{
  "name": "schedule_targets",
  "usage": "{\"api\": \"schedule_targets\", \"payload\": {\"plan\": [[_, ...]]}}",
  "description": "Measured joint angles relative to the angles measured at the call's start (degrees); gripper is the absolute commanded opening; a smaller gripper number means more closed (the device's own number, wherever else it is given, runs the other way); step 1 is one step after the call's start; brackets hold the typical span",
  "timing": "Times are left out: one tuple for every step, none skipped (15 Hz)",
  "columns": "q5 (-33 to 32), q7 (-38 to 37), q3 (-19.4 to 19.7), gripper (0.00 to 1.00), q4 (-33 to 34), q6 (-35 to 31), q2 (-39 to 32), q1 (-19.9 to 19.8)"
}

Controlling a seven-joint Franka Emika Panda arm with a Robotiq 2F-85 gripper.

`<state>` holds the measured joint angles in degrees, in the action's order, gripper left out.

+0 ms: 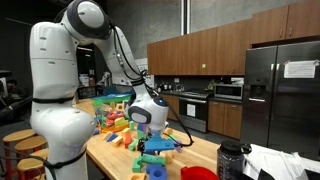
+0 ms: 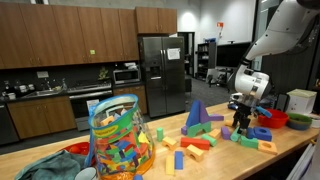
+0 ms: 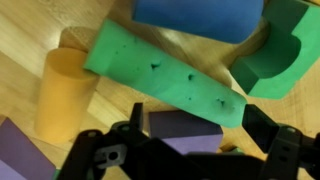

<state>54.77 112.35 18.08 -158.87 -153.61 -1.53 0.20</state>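
Observation:
My gripper point(image 3: 196, 132) points down over a pile of foam blocks on the wooden table point(image 3: 20, 40). Its two black fingers are apart, with a purple block point(image 3: 180, 122) between them; there is a gap on the right finger's side. A long green block point(image 3: 165, 75) lies slanted just beyond the purple one. An orange cylinder point(image 3: 62, 95) is at the left, a blue block point(image 3: 195, 18) at the top, and a green arch piece point(image 3: 282, 55) at the right. Both exterior views show the gripper point(image 1: 153, 138) point(image 2: 241, 120) low over the blocks.
A clear bag full of foam blocks point(image 2: 118, 138) stands on the counter, with loose blocks and a blue triangle point(image 2: 197, 115) near it. A red bowl point(image 2: 272, 118) lies beyond the gripper. A black bottle point(image 1: 232, 160) and a red bowl point(image 1: 198, 173) stand near the table edge.

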Motion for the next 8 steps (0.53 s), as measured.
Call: {"api": "schedule_targets", "payload": {"plan": [[-1.4, 0.0, 0.6, 1.00, 0.0, 0.5, 0.0, -0.2], [-3.0, 0.0, 1.2, 1.00, 0.1, 1.0, 0.1, -0.5], [-4.5, 0.0, 1.9, 1.00, 0.1, 1.5, 0.2, -0.8], [-6.0, 0.0, 2.5, 1.00, 0.1, 2.0, 0.4, -1.1], [-7.3, 0.1, 3.1, 1.00, 0.1, 2.5, 0.6, -1.4], [-8.7, 0.2, 3.7, 1.00, 0.1, 3.1, 0.8, -1.7], [-9.8, 0.3, 4.2, 1.00, 0.1, 3.6, 1.1, -1.9], [-11.3, 0.3, 4.7, 1.00, 0.1, 4.2, 1.4, -2.1]]}}
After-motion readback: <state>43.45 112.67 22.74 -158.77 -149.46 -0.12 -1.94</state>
